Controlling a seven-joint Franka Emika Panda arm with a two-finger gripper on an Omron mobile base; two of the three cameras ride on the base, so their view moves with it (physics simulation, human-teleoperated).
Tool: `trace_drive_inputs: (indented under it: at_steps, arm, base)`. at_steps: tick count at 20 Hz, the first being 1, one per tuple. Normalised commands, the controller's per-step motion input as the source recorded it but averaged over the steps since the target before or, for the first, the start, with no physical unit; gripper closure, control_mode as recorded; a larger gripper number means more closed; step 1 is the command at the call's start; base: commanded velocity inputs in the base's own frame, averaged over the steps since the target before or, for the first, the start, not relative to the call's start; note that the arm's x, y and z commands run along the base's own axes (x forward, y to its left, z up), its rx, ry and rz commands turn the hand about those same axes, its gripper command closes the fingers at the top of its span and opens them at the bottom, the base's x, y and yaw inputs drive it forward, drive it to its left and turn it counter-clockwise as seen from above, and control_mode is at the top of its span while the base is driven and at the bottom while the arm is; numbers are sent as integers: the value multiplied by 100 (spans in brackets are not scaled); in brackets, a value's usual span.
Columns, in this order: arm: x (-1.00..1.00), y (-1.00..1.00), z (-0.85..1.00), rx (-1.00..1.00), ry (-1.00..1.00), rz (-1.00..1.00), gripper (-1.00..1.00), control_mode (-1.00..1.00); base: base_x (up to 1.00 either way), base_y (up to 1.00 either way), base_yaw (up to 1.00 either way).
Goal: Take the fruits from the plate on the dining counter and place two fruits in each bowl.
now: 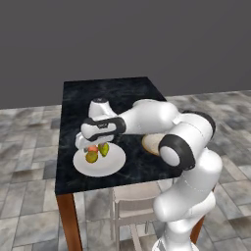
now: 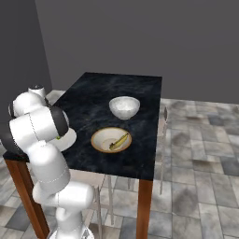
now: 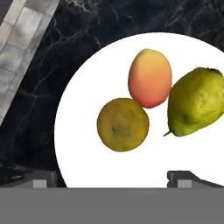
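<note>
In the hand view, the white plate holds three fruits: a red-orange round one, an olive-yellow round one and a yellow-green pear. My gripper hangs open just above the plate, nothing between its fingertips. From the left base view the gripper hovers over the plate at the near left of the dining counter. The banana lies in the tan-rimmed bowl. Behind it stands the deep white bowl, which looks empty.
The counter's left edge runs close beside the plate, with tiled floor below. A pale chair is tucked under the near side, and another stands at the right side. My arm reaches across the counter's near half.
</note>
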Motion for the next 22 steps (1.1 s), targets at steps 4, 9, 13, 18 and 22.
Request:
trace_drive_inputs:
  at_steps: [4,9,13,18,22]
  arm:
    - [7,14,-12,0,1,-5,-100,-100]
    - [23,0,-29,-2,0,-18,-100,-100]
    - [12,0,-48,-7,0,-20,-100,-100]
    - [0,3,-18,0,1,-11,-100,-100]
    - [0,0,-18,0,5,-10,-100,-100]
  base:
    - [0,0,0]
    - [0,0,0]
    - [0,0,0]
    - [0,0,0]
    - [0,0,0]
